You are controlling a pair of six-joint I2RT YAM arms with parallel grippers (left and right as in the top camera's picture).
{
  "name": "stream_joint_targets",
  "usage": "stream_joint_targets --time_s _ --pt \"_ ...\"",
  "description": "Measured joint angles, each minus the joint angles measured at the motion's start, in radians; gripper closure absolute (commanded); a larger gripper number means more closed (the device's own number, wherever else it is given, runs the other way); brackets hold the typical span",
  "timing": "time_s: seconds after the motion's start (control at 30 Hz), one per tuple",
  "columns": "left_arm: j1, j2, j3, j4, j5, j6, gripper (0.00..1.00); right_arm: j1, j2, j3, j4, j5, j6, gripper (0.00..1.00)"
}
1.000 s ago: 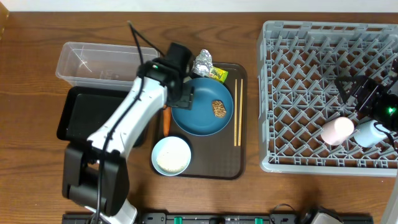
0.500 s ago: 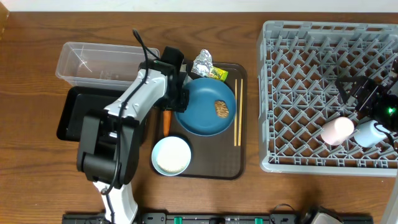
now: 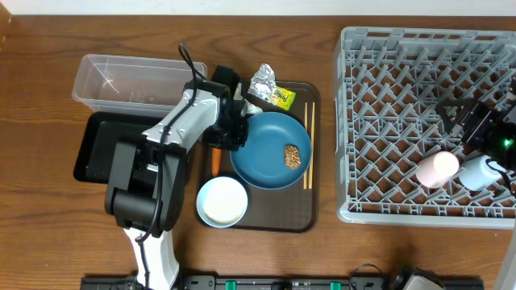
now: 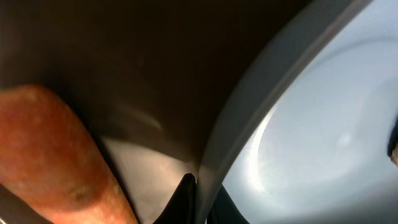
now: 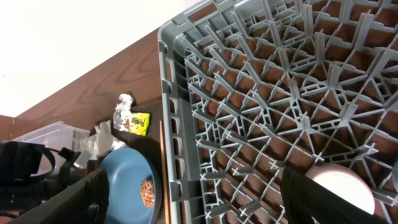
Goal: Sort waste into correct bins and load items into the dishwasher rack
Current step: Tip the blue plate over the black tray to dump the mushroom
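Observation:
My left gripper (image 3: 232, 133) is shut on the left rim of the large blue plate (image 3: 270, 149), which lies on the brown serving tray (image 3: 274, 219). In the left wrist view the black fingertips (image 4: 186, 190) pinch the plate's rim (image 4: 249, 99), with the orange carrot (image 4: 56, 149) close on the left. A brown food lump (image 3: 292, 155) sits on the plate. The white bowl (image 3: 222, 201) holds rice. My right gripper (image 3: 458, 122) hangs open over the dishwasher rack (image 3: 387, 121), above the pink cup (image 3: 435, 169) and the light blue cup (image 3: 477, 171).
The foil ball (image 3: 262, 80) and the yellow-green wrapper (image 3: 282, 97) lie at the tray's back edge, and a white tissue (image 5: 99, 140) lies beside them. Chopsticks (image 3: 308, 145) lie along the plate's right side. The clear tub (image 3: 129, 80) and the black tray (image 3: 97, 149) stand at the left.
My left gripper has closed on the plate's rim. The plate has slid to the right and a little toward the front of the tray. The right arm has not moved.

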Motion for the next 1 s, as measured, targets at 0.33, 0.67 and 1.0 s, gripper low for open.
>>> stream_joint_targets --time_s 0.33,0.67,1.0 --pt "0.047 -0.134 0.015 -0.100 -0.018 -0.004 0.94 0.000 0.000 0.000 0.005 0.003 0.000 0.20" --pt "0.137 -0.420 0.037 -0.177 -0.116 -0.031 0.94 0.000 0.002 0.000 0.006 0.004 0.000 0.21" --pt "0.263 -0.619 0.037 -0.333 -0.599 -0.088 0.94 0.000 0.003 0.000 0.007 0.004 0.000 0.21"
